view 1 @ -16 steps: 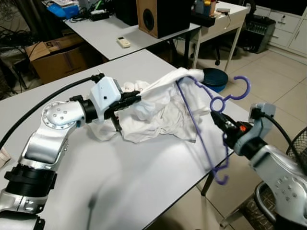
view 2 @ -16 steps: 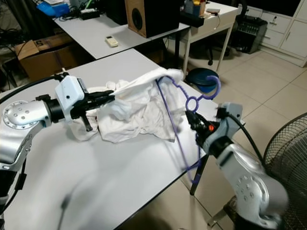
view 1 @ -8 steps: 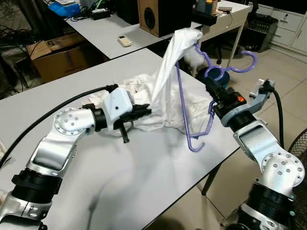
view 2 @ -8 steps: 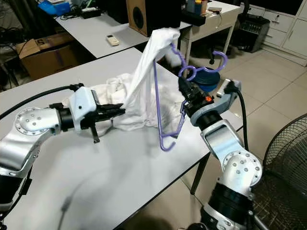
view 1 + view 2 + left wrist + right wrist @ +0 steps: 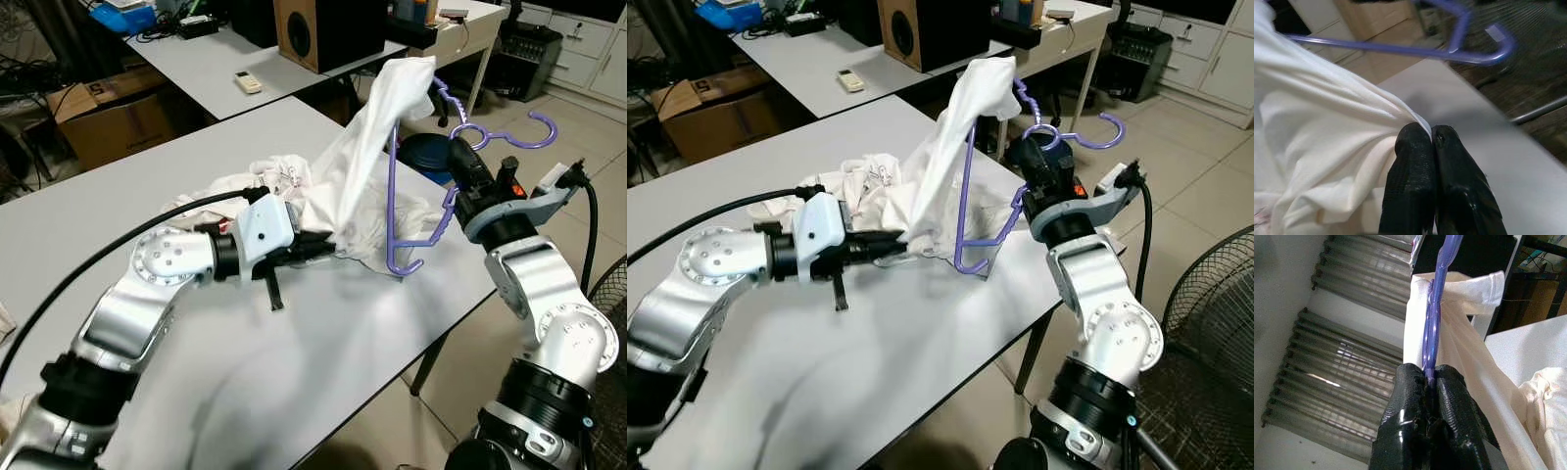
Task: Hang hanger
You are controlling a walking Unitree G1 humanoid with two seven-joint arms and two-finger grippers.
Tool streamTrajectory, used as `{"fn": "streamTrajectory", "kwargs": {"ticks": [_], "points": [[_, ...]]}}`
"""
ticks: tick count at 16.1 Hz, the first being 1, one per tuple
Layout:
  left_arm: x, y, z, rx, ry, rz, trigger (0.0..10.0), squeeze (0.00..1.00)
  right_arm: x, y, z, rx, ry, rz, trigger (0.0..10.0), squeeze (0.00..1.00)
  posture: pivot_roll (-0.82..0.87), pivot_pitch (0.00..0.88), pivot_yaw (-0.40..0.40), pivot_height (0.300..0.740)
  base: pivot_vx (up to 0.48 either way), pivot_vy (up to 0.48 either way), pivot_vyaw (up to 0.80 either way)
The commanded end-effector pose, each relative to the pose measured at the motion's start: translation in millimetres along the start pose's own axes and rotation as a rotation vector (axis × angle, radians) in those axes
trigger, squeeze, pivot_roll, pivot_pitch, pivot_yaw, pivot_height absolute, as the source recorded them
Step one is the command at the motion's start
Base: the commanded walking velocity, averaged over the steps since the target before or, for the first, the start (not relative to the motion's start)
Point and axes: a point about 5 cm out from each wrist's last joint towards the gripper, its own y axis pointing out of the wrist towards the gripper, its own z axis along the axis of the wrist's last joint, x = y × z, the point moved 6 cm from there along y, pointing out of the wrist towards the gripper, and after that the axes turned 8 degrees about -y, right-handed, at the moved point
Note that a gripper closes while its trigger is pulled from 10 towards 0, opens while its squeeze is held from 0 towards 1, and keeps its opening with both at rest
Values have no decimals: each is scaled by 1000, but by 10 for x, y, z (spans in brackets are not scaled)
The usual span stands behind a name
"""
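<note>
Purple hanger (image 5: 411,186) is held on its side above the table (image 5: 323,392) edge, white garment (image 5: 367,166) draped over one shoulder and trailing onto the table. Right pincer (image 5: 460,162) is clamped on the hanger near its hook; left pincer (image 5: 1431,142) is pinched shut on a garment fold. Compared with earlier, hanger is raised higher, garment stretched taller, left pincer shifted nearer the hanger.
</note>
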Motion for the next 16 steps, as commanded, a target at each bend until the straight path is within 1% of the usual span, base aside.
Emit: {"fn": "streamTrajectory", "kwargs": {"ticks": [1,2,3,4,5,6,8,9,10,11,12,14,16], "points": [[122,-15,-55,-34,-29,-72,0,0,-172,119,97,87,77,40,10000,0,-178,24,88,740,0,0,0],[144,-12,-85,-47,-31,-83,0,0,-172,133,108,96,88,40,10000,0,-178,24,88,740,0,0,0],[218,2,-126,-67,-37,-118,0,0,-160,167,125,113,97,31,10000,0,-178,24,88,740,0,0,0],[265,20,-122,-64,-45,-137,0,0,-140,190,132,126,103,20,10000,0,-178,24,88,740,0,0,0],[299,74,-118,-64,-40,-145,0,0,-103,235,142,155,154,5,10000,0,-172,20,88,740,0,0,0],[309,119,-112,-61,-37,-146,0,0,-88,280,122,159,158,-5,10000,0,-167,20,87,740,0,0,0],[326,173,-36,-20,-60,-156,0,0,-92,330,83,154,144,-8,10000,0,-165,23,85,740,0,0,0],[330,221,79,41,-91,-158,0,0,-88,375,26,139,112,-16,10000,0,-163,26,83,740,0,0,0],[320,246,161,81,-111,-155,0,0,-87,415,-30,123,84,-20,10000,0,-160,31,82,740,0,0,0],[292,249,219,111,-128,-143,0,0,-103,456,-67,117,81,-17,10000,0,-159,33,83,740,0,0,0],[296,231,222,109,-130,-149,0,0,-116,470,-76,116,80,-15,10000,0,-157,36,82,740,0,0,0],[378,210,189,88,-142,-196,0,0,-117,506,-55,132,96,-17,10000,0,-154,39,81,740,0,0,0],[406,234,236,110,-150,-206,0,0,-110,540,-43,142,93,-23,10000,0,-151,43,80,740,0,0,0]]}}
